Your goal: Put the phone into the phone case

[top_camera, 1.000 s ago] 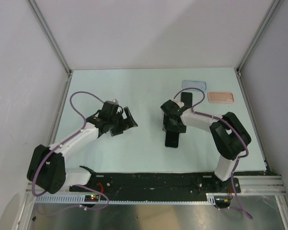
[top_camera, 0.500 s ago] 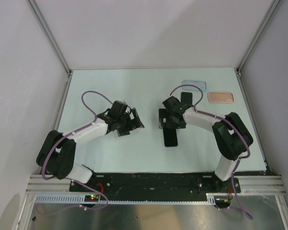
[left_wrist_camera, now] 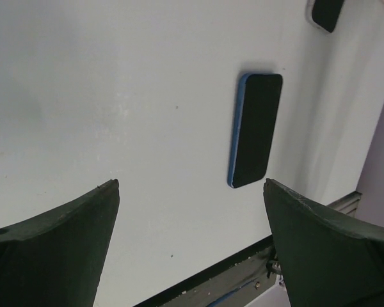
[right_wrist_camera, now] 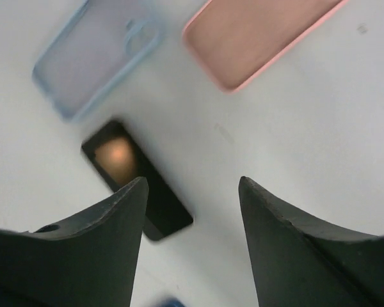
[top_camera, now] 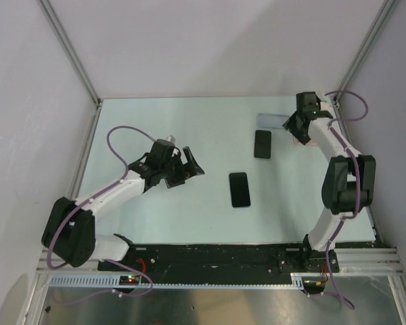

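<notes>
A pale, matte table (top_camera: 189, 122) is enclosed by plain white walls (top_camera: 210, 47) and aluminium posts (top_camera: 71, 51). The glossy black phone (top_camera: 262, 143) is laid flat just beside the translucent light-blue phone case (top_camera: 272, 120), not inside it. A pink slab (right_wrist_camera: 262, 35) and a blue-edged dark slab (top_camera: 239, 189) are also seen. The left gripper (left_wrist_camera: 192, 185) and the right gripper (right_wrist_camera: 192, 182) are both spread, with nothing held.

The phone (top_camera: 262, 143) is glossy black, the phone case (right_wrist_camera: 96, 57) translucent light blue. The slab (right_wrist_camera: 256, 38) is pink, the second phone (left_wrist_camera: 256, 128) blue-rimmed, the desk (top_camera: 155, 122) pale green.
</notes>
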Controlling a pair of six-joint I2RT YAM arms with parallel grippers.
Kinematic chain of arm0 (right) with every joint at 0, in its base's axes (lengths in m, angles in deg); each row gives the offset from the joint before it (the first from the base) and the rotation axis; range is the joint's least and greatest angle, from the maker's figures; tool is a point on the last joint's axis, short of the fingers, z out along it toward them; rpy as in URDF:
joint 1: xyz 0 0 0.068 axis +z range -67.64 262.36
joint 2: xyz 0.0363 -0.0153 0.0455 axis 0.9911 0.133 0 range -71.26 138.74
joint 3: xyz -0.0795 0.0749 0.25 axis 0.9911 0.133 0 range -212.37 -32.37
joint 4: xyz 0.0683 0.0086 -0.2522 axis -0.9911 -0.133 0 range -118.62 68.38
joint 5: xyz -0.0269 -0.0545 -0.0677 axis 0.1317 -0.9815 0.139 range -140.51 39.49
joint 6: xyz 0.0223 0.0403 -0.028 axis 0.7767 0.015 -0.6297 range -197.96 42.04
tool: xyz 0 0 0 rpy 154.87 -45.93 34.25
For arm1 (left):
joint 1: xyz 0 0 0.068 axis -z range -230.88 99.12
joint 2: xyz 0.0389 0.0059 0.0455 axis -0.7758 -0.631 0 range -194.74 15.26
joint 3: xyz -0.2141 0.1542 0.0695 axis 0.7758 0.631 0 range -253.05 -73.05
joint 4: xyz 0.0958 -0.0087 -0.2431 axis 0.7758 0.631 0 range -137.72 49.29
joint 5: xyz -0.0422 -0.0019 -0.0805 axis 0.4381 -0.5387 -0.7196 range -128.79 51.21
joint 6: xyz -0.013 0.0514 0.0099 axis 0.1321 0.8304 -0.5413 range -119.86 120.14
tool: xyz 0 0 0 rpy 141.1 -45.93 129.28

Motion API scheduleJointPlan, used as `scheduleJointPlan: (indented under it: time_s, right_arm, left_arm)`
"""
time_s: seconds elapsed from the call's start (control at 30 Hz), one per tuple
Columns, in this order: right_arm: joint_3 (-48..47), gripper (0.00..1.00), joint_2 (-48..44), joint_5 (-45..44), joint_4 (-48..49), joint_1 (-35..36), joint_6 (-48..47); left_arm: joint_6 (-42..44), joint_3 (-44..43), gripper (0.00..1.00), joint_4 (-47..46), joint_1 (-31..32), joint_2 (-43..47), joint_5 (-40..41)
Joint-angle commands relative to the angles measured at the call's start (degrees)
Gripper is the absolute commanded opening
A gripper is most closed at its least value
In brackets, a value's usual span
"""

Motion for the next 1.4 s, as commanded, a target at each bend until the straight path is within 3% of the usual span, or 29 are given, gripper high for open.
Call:
scheduleJointPlan:
  time_s: [0.0,0.27,0.8,1.13,1.27,1.37]
  right_arm:
    - [-9.6,0.62,9.1,-5.8,-12.0,-5.4,13.6]
    - [-20.8,0.59,20.0,-2.8,-19.0,-11.6,21.8]
    - [-23.7,0.58,26.0,-0.9,-19.6,-16.3,28.3]
    - [-30.4,0.54,30.9,-1.3,-22.5,-17.2,28.7]
    - [-30.9,0.44,31.6,-1.1,-22.7,-17.2,27.9]
    - [-31.1,0.24,32.3,-0.2,-23.0,-17.2,26.3]
  left_arm:
    - [-0.9,1.6,0.97,-1.2,0.0,5.3,-1.0]
    - [-0.7,2.6,0.97,-1.1,0.1,8.8,-1.8]
    - [0.6,4.0,0.97,-1.1,-0.8,10.8,-3.3]
    - [1.1,4.9,0.97,-1.2,-2.8,12.2,-4.2]
    - [1.1,4.8,0.97,-1.2,-3.3,12.5,-4.6]
    - [0.9,4.8,0.97,-1.2,-3.4,12.6,-4.9]
